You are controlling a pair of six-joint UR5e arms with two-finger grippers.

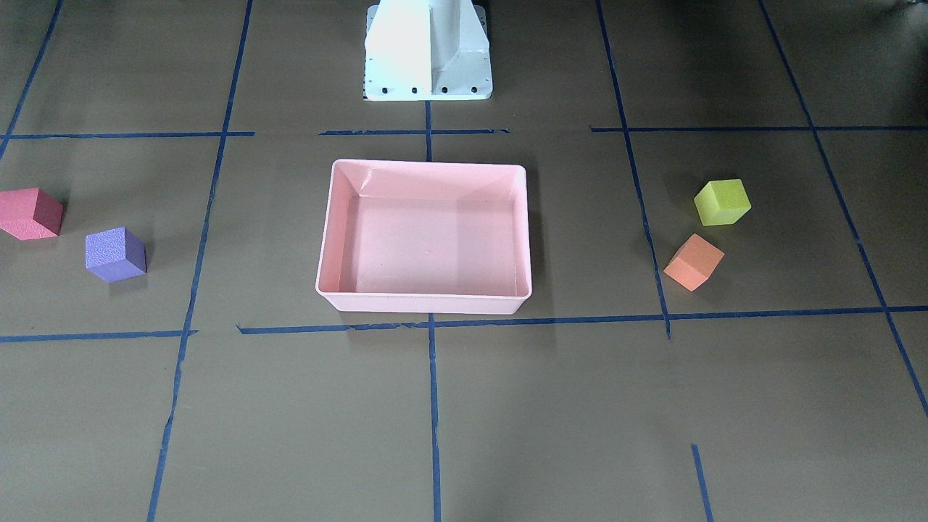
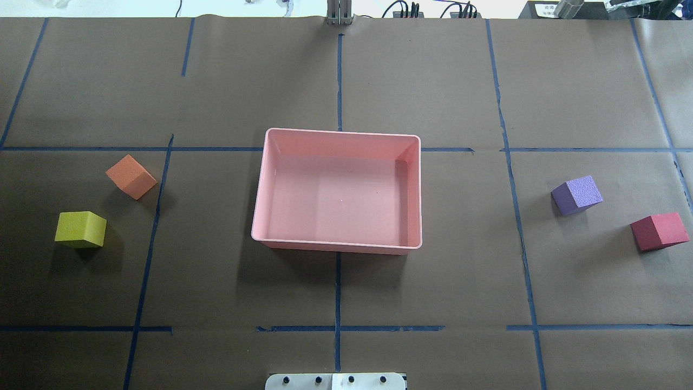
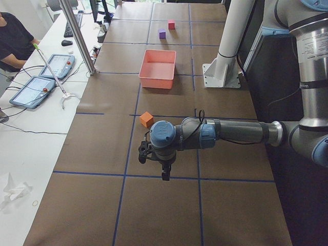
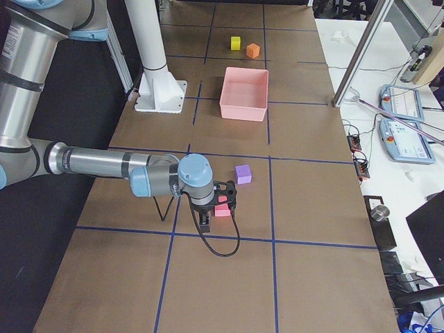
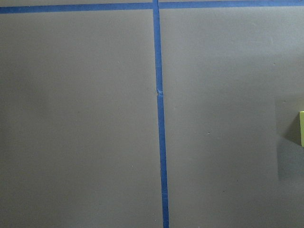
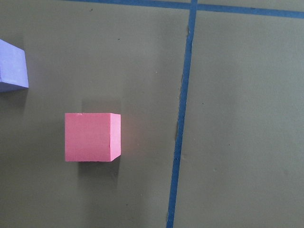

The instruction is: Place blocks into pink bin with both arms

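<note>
The pink bin [image 2: 261,206] stands in the middle of the table with nothing in it. The orange block [image 2: 131,176] and the yellow block [image 2: 80,229] lie on my left side. The purple block [image 2: 577,195] and the red block [image 2: 659,231] lie on my right side. My left gripper [image 3: 164,174] shows only in the exterior left view, hanging over the table near the orange block [image 3: 146,119]. My right gripper [image 4: 206,220] shows only in the exterior right view, beside the red block [image 4: 223,210]. I cannot tell whether either is open or shut.
The white pedestal base [image 1: 428,58] stands behind the bin. Blue tape lines [image 2: 338,281] cross the brown table cover. An operator [image 3: 13,41] sits at a side bench with tablets [image 3: 36,89]. The right wrist view shows the red block [image 6: 90,137] below, left of centre.
</note>
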